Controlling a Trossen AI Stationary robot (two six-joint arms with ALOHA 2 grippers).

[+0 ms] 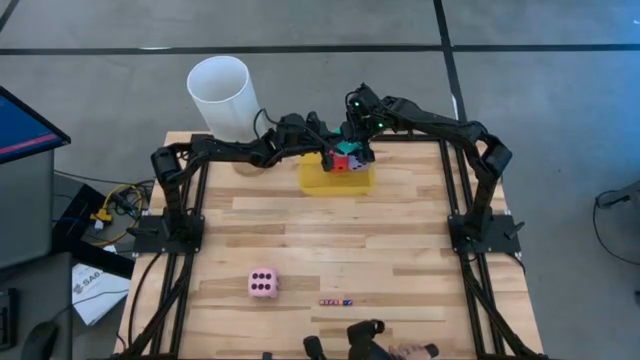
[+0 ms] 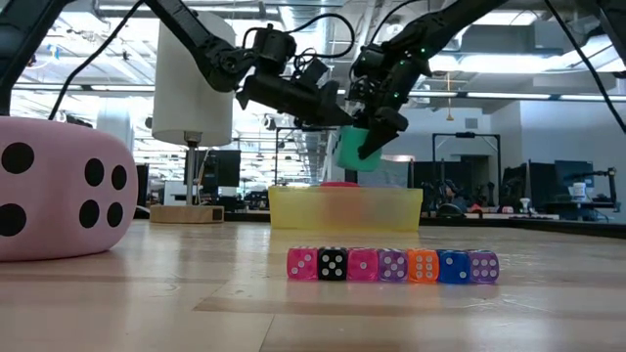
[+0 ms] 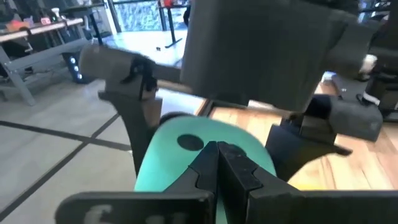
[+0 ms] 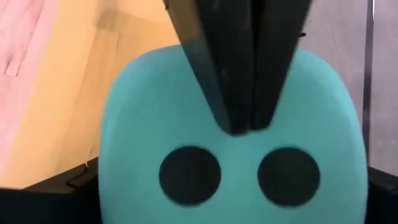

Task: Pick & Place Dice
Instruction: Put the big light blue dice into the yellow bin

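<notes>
Cyan and soft, the cube die with black pips (image 2: pixel 350 149) hangs above the translucent yellow plastic bin (image 2: pixel 344 209) at the centre of the low view, clear of its rim. The right gripper (image 2: pixel 377 132) has it between widely spread fingers, one on each side of the cube. The left gripper (image 2: pixel 337 115) reaches in from the left with its fingers pressed together, their tips against the cyan die; it holds nothing. In the high view both arms meet over the bin at the upper middle of the wooden table (image 1: pixel 400 240), where a red soft die (image 1: pixel 341 163) shows in the bin under the cyan one. The pink soft die (image 1: pixel 263 283) lies alone at the lower left of the table, far from the bin. A row of tiny dice (image 2: pixel 392 265) lies in the low view's foreground. A white cylinder (image 1: pixel 222 97) stands at the upper left table corner.
</notes>
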